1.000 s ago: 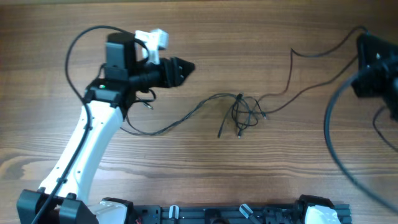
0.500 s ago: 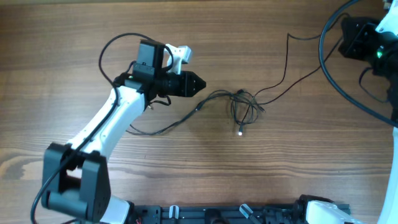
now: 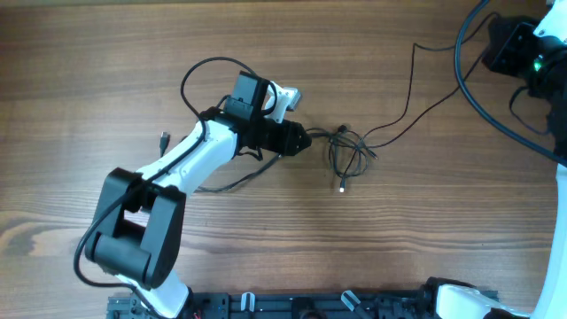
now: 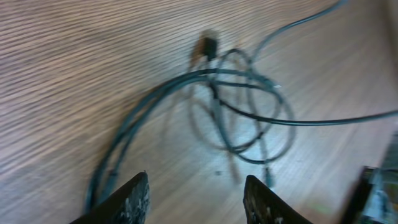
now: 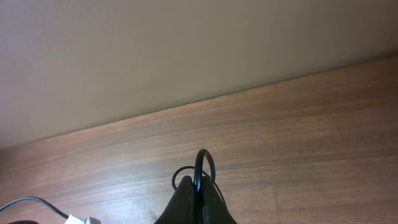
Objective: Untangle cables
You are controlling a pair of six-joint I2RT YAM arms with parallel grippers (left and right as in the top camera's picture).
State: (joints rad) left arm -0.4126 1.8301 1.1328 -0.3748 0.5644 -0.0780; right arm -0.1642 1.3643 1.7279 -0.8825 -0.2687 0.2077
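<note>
**Left gripper** (image 3: 301, 140): at the centre of the overhead view, pointing toward frame right. Jaws parted to a middling gap, nothing between. In the left wrist view, two dark, rough-faced fingertips (image 4: 134, 199) at the bottom edge, with bare wood grain in the gap.

**Cables** (image 3: 348, 154): lying on the table (image 3: 89, 71) just to the right of that gripper, near but not touching. Thin, round, black, limp cords, bunched into several overlapping loops with the crossings packed in the middle. Small dark plug (image 4: 208, 45) at the top of the bunch in the wrist view. Pale-tipped plug end (image 3: 342, 187) trailing out at the bottom of the bunch in the overhead view.

**Axis:** none for the bunch itself, roughly round. Two sets of strands leaving it along one diagonal: toward lower left, passing under the left arm, and toward upper right, in the direction of the right gripper.

**Right gripper** (image 5: 199, 190): in the upper right corner of the overhead view, well apart from the bunch. Jaws closed tight on a cord loop (image 5: 203, 163) arching up above the fingertips.

**Nearer arm:** the left one, clearly.

**Probable next move:** lower over the strands just left of the bunch, not the central crossing. Close, then draw toward frame left against the right-hand hold.

**Risks:** thin cord slipping out of the jaws, or two strands pinched together, tightening the knot instead of opening it.

**Table:** brown wood-grain surface, smooth and matte, with little friction to be expected under the cords.
</note>
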